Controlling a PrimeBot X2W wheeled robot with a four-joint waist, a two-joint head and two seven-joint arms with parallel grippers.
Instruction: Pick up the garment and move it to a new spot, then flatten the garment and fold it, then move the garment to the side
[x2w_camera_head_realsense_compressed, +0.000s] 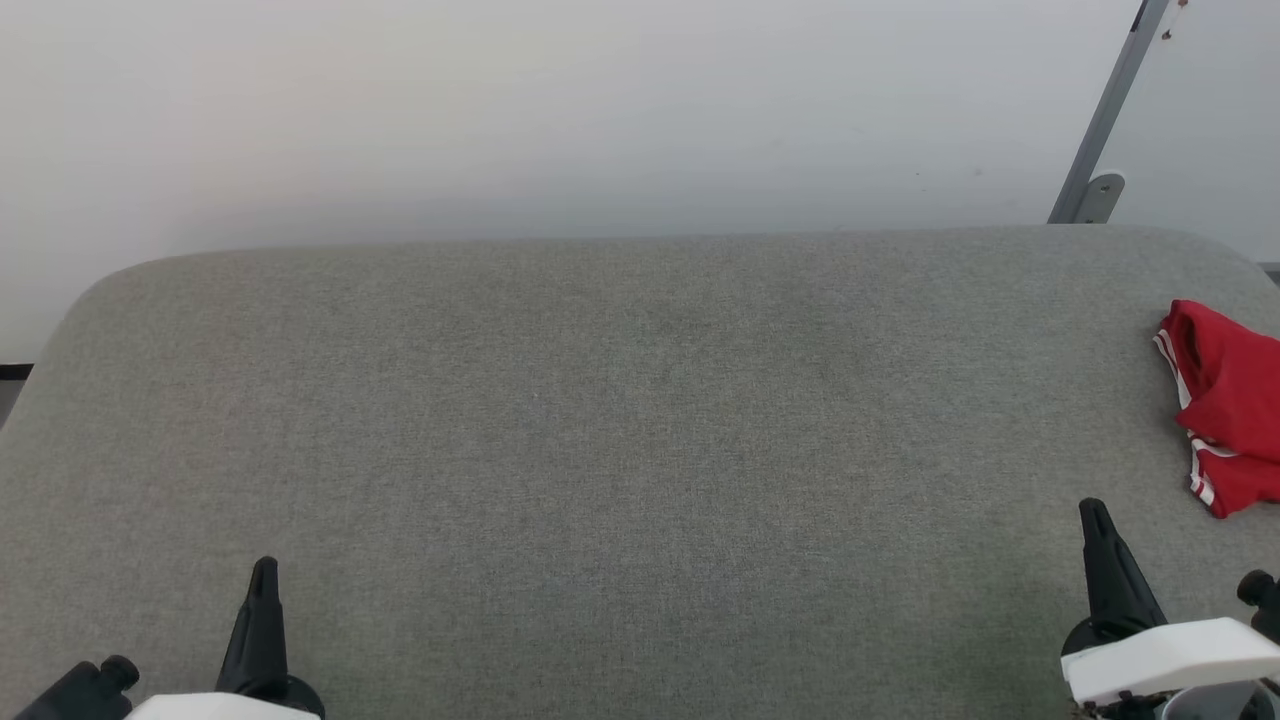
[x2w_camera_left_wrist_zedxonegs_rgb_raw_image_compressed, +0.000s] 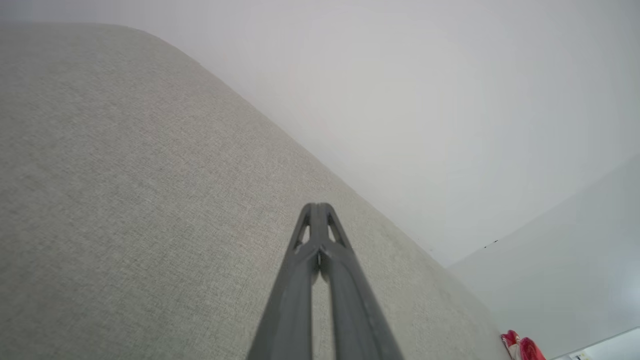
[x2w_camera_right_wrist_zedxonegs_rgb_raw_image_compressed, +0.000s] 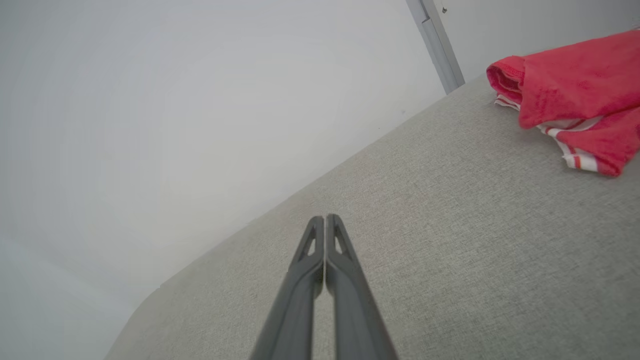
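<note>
The left tool (x2w_camera_head_realsense_compressed: 264, 575) sits over the near left part of the tabletop (x2w_camera_head_realsense_compressed: 640, 400), its two dark tapered fingers pressed together on nothing. The tabletop is a broad pad of grey woven cloth with rounded far corners. Over the near right part, the right tool (x2w_camera_head_realsense_compressed: 1093, 515) is likewise pinched closed and empty. The garment (x2w_camera_head_realsense_compressed: 1230, 400), soft red fabric with white-and-red striped bands, lies loosely folded at the right edge, its long axis running far to near along that edge.

Soft red cloth garment (x2w_camera_head_realsense_compressed: 1228, 410), matt grey woven fabric tabletop (x2w_camera_head_realsense_compressed: 600, 420), smooth metal post (x2w_camera_head_realsense_compressed: 1105, 115)
</note>
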